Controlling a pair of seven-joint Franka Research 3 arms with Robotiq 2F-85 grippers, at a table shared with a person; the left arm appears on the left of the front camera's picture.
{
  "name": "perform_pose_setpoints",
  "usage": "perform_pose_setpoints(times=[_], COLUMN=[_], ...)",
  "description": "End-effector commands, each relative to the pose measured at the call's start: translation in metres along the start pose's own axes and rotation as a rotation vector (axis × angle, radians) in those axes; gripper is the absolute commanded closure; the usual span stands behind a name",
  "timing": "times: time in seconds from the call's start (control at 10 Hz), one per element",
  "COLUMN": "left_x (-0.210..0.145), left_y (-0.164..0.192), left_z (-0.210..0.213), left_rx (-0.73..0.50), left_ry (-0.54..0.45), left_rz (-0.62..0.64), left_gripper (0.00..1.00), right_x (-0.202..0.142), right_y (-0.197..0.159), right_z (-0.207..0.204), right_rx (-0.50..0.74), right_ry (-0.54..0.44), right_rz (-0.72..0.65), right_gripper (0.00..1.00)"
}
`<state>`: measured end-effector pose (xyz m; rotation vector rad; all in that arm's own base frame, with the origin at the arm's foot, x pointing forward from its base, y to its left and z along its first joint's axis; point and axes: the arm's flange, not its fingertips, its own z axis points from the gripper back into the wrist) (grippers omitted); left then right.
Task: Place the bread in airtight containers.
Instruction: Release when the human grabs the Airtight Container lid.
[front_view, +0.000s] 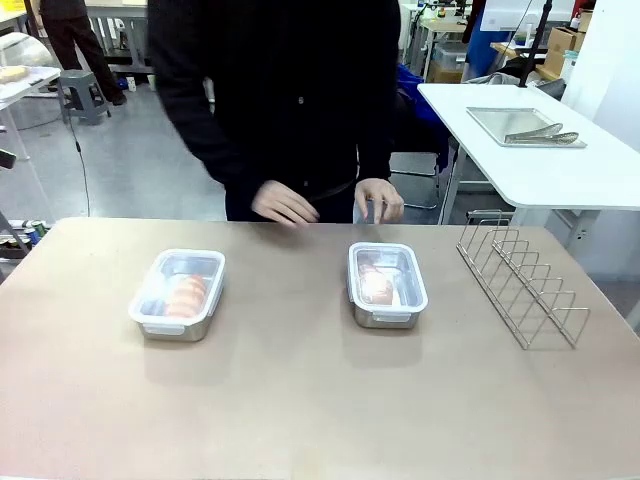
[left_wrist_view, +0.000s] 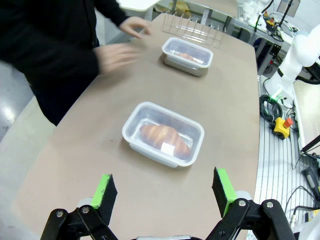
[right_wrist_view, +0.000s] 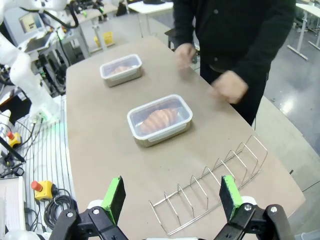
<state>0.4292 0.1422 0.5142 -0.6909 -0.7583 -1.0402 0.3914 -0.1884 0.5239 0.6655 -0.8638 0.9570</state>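
Note:
Two steel airtight containers stand on the table, each with a clear lid on it and a golden-brown croissant inside. The left container (front_view: 178, 294) (left_wrist_view: 163, 133) (right_wrist_view: 121, 70) holds one croissant (front_view: 185, 296) (left_wrist_view: 164, 138). The right container (front_view: 386, 283) (left_wrist_view: 187, 55) (right_wrist_view: 160, 119) holds the other croissant (front_view: 375, 286) (right_wrist_view: 157, 119). My left gripper (left_wrist_view: 164, 191) hangs open above the table's near side, short of the left container. My right gripper (right_wrist_view: 171, 196) is open too, short of the wire rack. The person's hands (front_view: 284, 205) (front_view: 379, 199) hover at the far edge.
A wire rack (front_view: 522, 279) (right_wrist_view: 210, 187) stands at the table's right. Behind it, a white side table (front_view: 600, 175) carries a flat metal tray (front_view: 490, 124) with tongs (front_view: 541, 135). The person in black stands at the far side.

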Motion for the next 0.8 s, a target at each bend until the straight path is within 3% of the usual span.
perform_pose_setpoints(times=[0.0, 0.7], left_x=[0.0027, 0.0027], left_y=[-0.0004, -0.0004], left_z=[-0.0011, -0.0011], left_rx=[-0.003, -0.003], left_ry=[-0.028, -0.028], left_rz=[-0.018, -0.018], left_gripper=[0.00, 0.00], right_x=[0.0033, 0.0033], right_y=[-0.0017, -0.0017], right_z=[0.0019, 0.0019], right_rx=[0.004, 0.004], right_ry=[-0.007, -0.007], right_rz=[-0.003, -0.003], right_gripper=[0.00, 0.00])
